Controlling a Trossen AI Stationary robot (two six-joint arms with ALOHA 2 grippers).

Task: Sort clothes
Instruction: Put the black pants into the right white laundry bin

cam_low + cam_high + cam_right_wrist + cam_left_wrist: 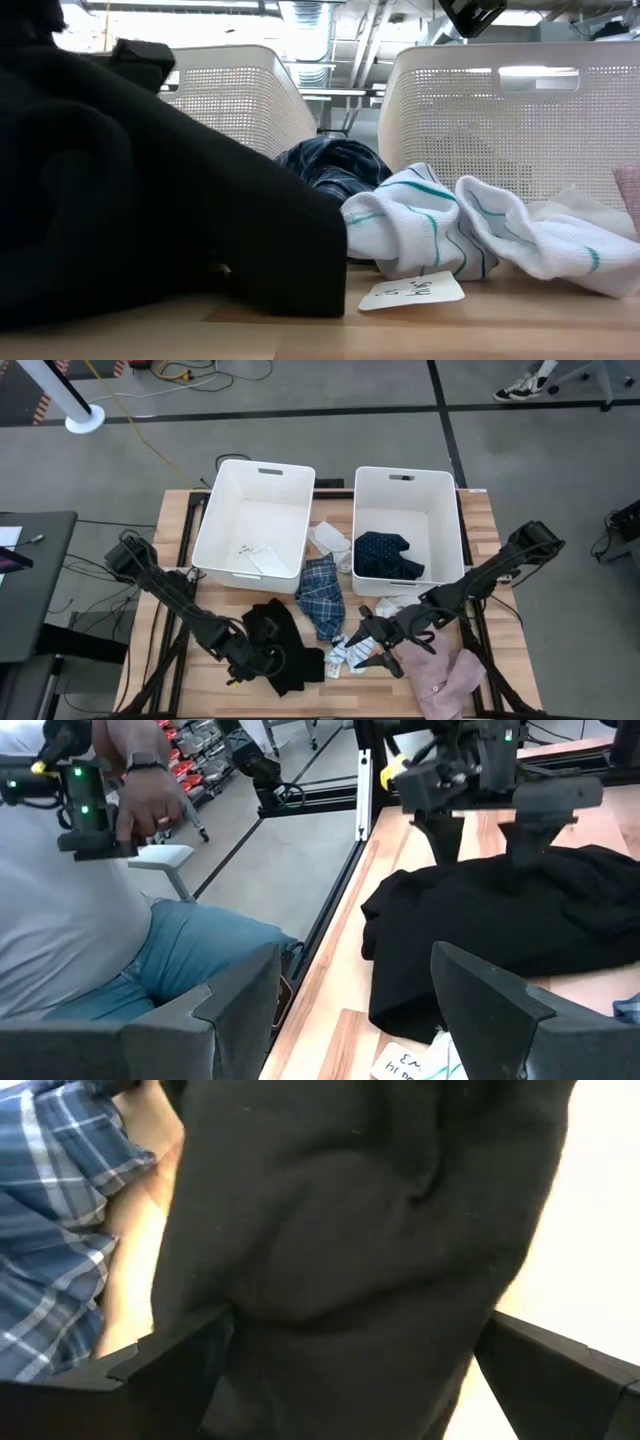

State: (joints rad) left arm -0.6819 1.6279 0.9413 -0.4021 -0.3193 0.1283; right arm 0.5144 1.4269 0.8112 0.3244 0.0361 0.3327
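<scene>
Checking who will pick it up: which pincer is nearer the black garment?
Left. The left pincer stands open right over the black garment, fingers straddling it. The right pincer is open off to the side, over the striped socks.

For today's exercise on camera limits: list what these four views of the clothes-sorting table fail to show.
- Low view: the black garment blocks the table's left side.
- Low view: paper tag writing not shown right way up.
- Left wrist view: black garment fills the middle of the frame, hiding what lies beyond.
- High view: pink garment cut off by the bottom edge.
</scene>
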